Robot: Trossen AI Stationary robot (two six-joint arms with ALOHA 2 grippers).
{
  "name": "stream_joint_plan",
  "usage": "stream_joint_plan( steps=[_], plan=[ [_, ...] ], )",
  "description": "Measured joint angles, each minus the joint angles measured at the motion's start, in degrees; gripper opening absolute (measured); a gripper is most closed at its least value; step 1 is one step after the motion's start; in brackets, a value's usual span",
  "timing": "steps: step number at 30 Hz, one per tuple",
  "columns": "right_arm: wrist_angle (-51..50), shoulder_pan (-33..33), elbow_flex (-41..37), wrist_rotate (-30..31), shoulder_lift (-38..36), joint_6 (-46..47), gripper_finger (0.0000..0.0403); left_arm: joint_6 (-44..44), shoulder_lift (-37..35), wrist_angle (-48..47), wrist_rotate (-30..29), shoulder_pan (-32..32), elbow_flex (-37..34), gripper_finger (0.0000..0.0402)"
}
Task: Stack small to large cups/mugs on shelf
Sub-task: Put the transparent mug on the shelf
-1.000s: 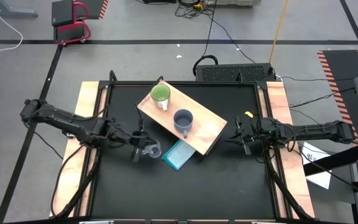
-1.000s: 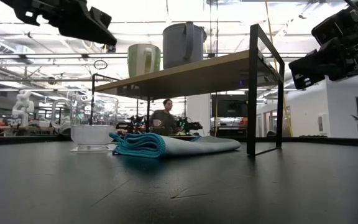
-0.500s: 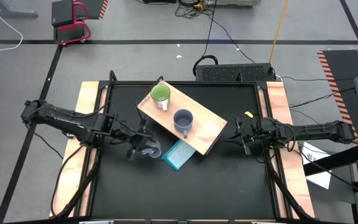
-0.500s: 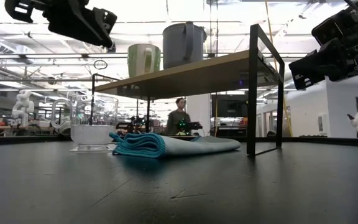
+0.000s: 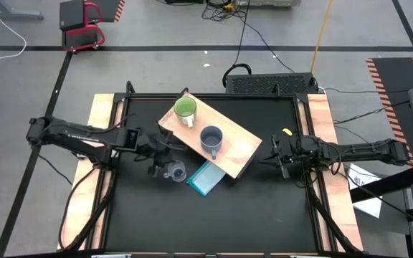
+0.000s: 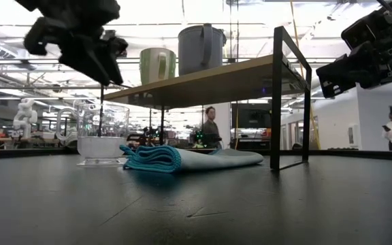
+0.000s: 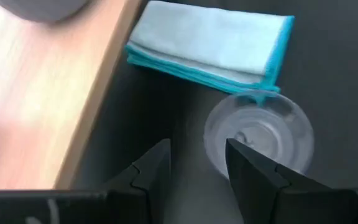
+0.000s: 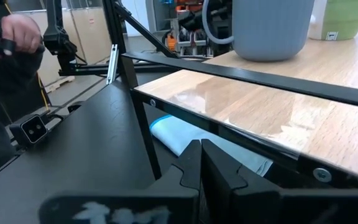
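Note:
A clear glass cup (image 5: pixel 174 172) (image 6: pixel 103 133) stands upright on the black table, beside a folded light-blue cloth (image 5: pixel 206 178). My left gripper (image 5: pixel 162 153) (image 7: pixel 197 158) hovers open above the table, just left of the cup and touching nothing. In the left wrist view the cup (image 7: pixel 260 134) lies just beyond one fingertip. The lime-green mug (image 5: pixel 185 109) and the grey-blue mug (image 5: pixel 211 138) stand on the wooden shelf (image 5: pixel 242 147). My right gripper (image 5: pixel 278 156) (image 8: pixel 201 155) is shut and waits off the shelf's right end.
The shelf stands on thin dark legs (image 6: pixel 276 102), and the cloth (image 6: pixel 182 158) lies partly under it. Bare black table lies toward the near edge. Wooden side boards (image 5: pixel 84 179) flank the table. A person (image 6: pixel 209 129) stands in the room far behind.
My left gripper has opened. It has moved a little toward the far edge and the shelf, turned, and tipped its fingers downward. The glass cup has stayed in place on the table.

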Motion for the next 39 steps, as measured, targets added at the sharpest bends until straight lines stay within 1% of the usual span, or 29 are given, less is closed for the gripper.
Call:
stream_joint_plan(
  steps=[6,11,15,18,21,26,32,36,39],
  plan=[
    [0.3,0.0,0.0,0.4,0.1,0.1,0.0000,1.8,3.7,-0.2,0.8,0.6,0.6,0.0157],
    [0.9,0.0,0.0,0.5,0.4,0.1,0.0000,2.1,4.8,-2.1,2.0,0.5,3.0,0.0157],
    [1.0,0.0,0.0,0.5,0.5,0.1,0.0000,4.0,4.7,-2.2,3.2,0.3,4.4,0.0157],
    [0.8,0.0,0.0,0.5,0.6,0.0,0.0000,3.9,4.7,-5.6,4.5,0.3,5.1,0.0157],
    [0.7,0.0,0.0,0.5,0.6,0.0,0.0000,0.5,4.7,-9.6,4.7,0.3,5.6,0.0157],
    [0.7,0.0,0.0,0.5,0.6,-0.1,0.0000,-6.2,4.7,-13.9,7.3,0.2,5.6,0.0157],
    [0.7,0.0,0.0,0.5,0.6,-0.7,0.0000,-13.0,4.7,-18.4,6.4,-0.5,5.7,0.0157],
    [0.7,0.0,0.0,0.5,0.6,-0.7,0.0000,-17.8,4.7,-19.0,6.5,-1.2,5.7,0.0157],
    [0.7,0.0,0.0,0.5,0.6,-0.7,0.0000,-20.0,4.7,-19.1,9.1,-1.8,5.7,0.0157]
  ],
)
